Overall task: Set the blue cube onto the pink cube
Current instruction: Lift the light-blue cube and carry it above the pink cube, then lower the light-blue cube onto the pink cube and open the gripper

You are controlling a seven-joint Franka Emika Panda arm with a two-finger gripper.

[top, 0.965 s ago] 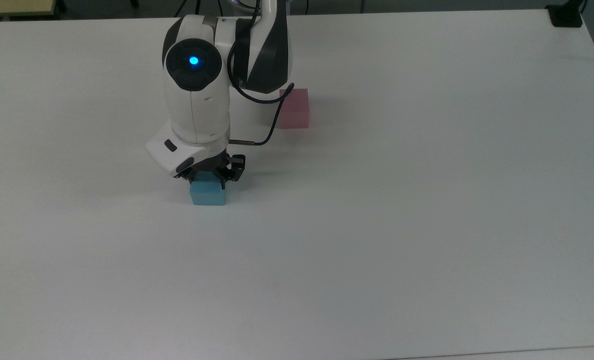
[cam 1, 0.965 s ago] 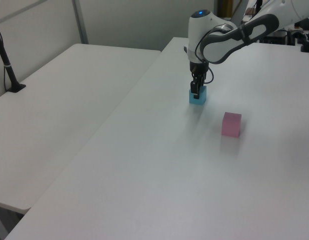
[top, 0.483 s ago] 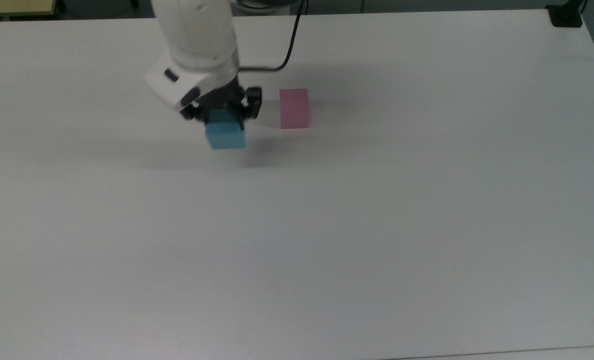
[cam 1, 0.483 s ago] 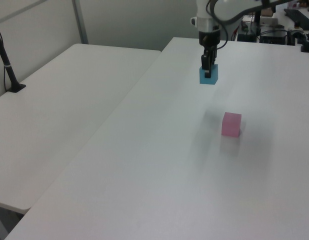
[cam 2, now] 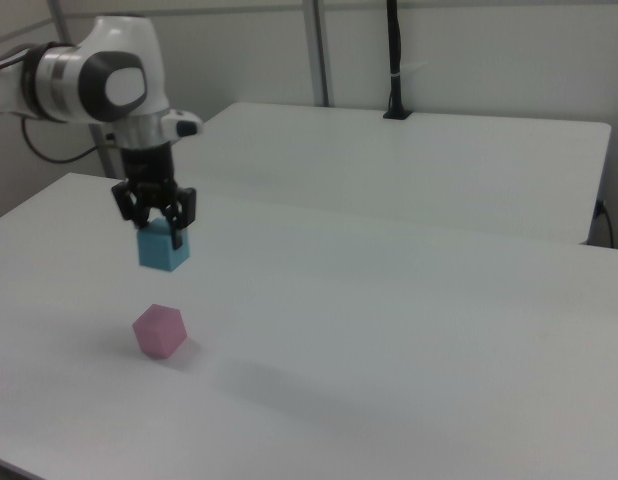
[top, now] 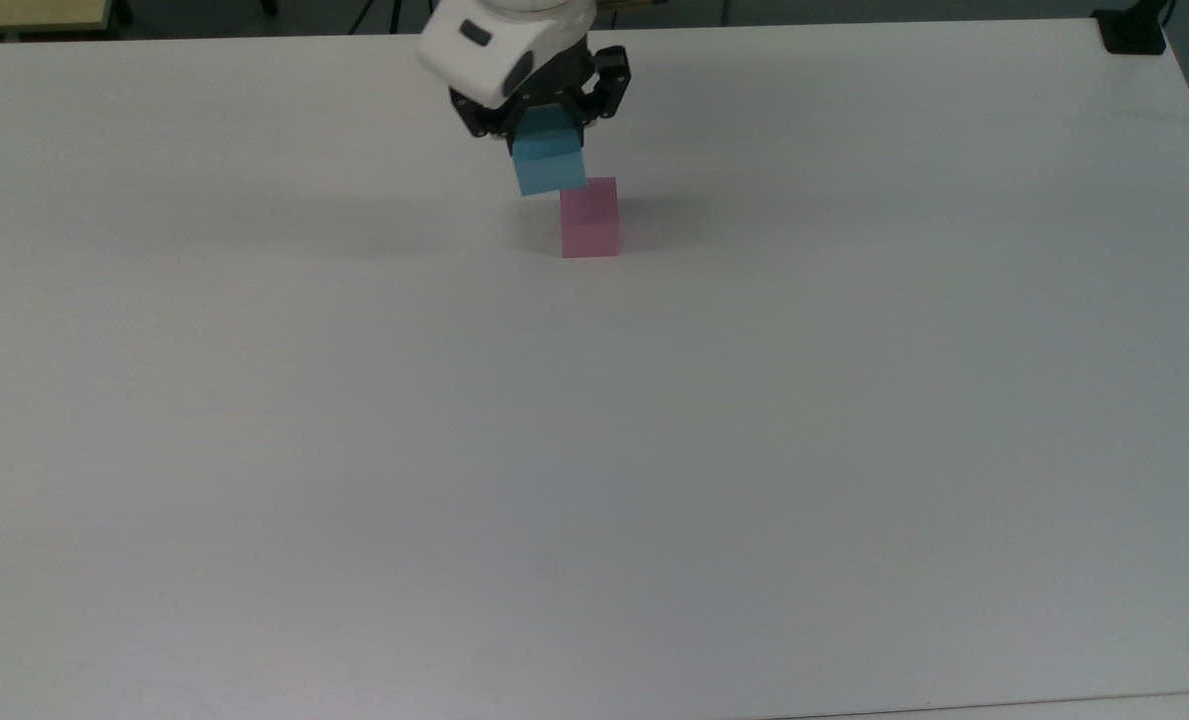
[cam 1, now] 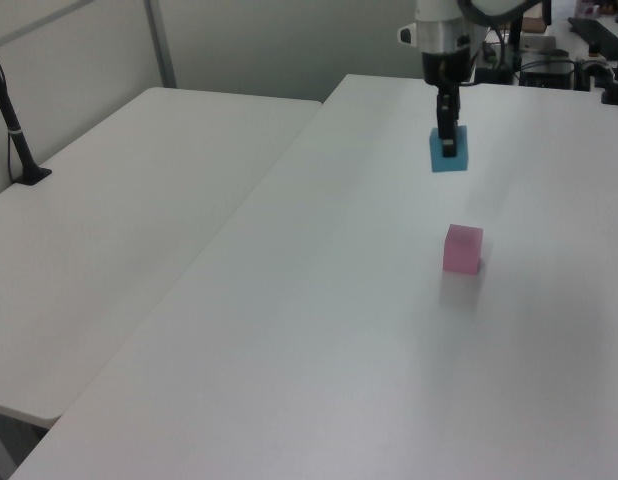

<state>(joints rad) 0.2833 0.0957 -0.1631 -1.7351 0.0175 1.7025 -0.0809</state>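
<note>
Small light-blue matte cube (top: 550, 164) clamped between fingers of end effector (top: 544, 118), carried clear of white counter (top: 754, 450). Small pale-pink matte cube (cam 2: 159, 331) seen resting on counter below end effector, slightly offset toward top view's right. Stacking judged not yet done.

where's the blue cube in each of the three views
Top view: blue cube at upper centre, held in the gripper.
Left view: upper right, in the air.
Right view: left of centre, in the air.
Shared landmark: the pink cube on the table, just below it in every view.
</note>
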